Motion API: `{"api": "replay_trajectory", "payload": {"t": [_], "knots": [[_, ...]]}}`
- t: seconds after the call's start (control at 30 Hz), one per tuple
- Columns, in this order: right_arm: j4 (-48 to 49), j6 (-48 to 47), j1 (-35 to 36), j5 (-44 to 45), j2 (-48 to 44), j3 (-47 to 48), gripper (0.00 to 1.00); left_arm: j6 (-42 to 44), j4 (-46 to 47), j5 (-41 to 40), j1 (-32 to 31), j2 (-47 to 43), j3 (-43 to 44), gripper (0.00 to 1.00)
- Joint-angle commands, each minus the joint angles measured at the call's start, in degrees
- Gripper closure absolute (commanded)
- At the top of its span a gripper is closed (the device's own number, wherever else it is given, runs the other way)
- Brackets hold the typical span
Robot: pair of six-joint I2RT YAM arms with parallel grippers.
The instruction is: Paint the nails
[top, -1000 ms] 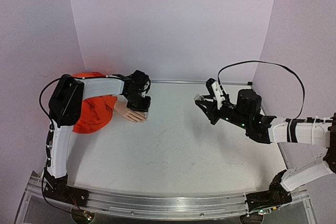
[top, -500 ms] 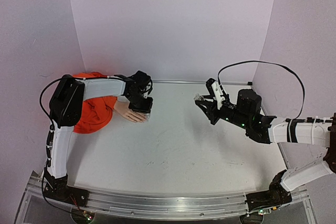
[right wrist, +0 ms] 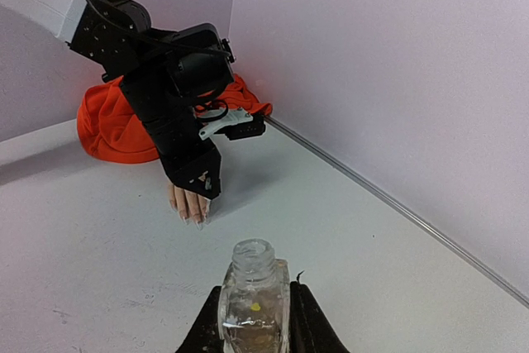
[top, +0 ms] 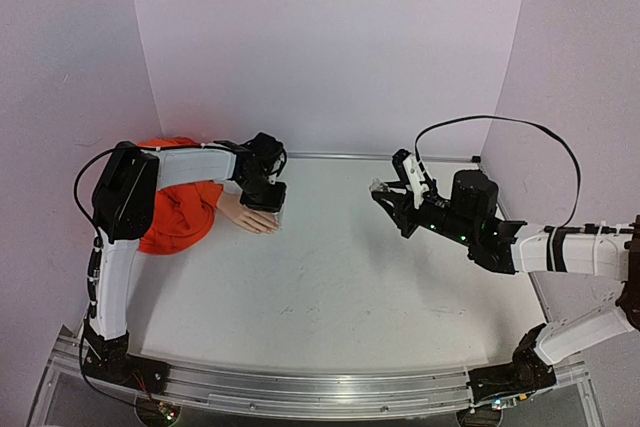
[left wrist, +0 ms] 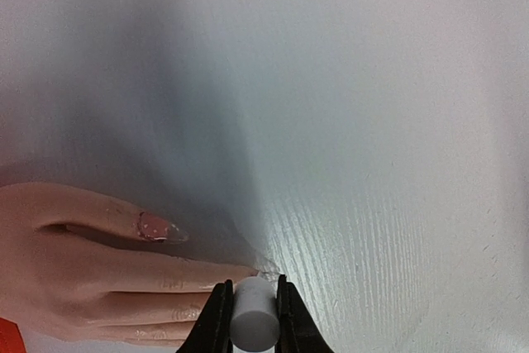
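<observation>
Lilac walls [top: 330, 47] 3 sides; white tbl [top: 340, 282], alu rail [top: 320, 388] front edge.

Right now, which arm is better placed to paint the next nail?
Left. The left end effector, shut on a white cylinder, sits right at the nails; the right end effector holds the open bottle far across the table.

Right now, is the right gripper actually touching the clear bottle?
Touching. The right wrist view shows the clear bottle clamped upright in the right gripper, with both dark fingers pressed against its sides and no gap showing.
</observation>
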Motion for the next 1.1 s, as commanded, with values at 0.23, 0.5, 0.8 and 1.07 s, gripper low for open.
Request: {"api": "replay_trajectory", "payload": {"t": [0.23,0.5,0.8,1.07], "knots": [[2.8,0.8,-0.1,-0.7,-0.8,1.8,1.00,-1.0,0.7,3.7,-0.5,0.8,2.2,1.00],[2.8,0.9,-0.2,-0.6,-1.2,1.9,1.00,-0.4,0.7,2.5,-1.2,-1.6,2.1,1.00],[2.7,0.9,-0.1,-0.7,-1.6,1.6,1.00,0.1,0.6,-2.8,-0.3,-3.8,0.6,1.00],[2.7,0.9,-0.1,-0.6,-1.6,1.6,1.00,0.0,0.6,-1.3,0.0,-1.7,1.0,1.00]]}}
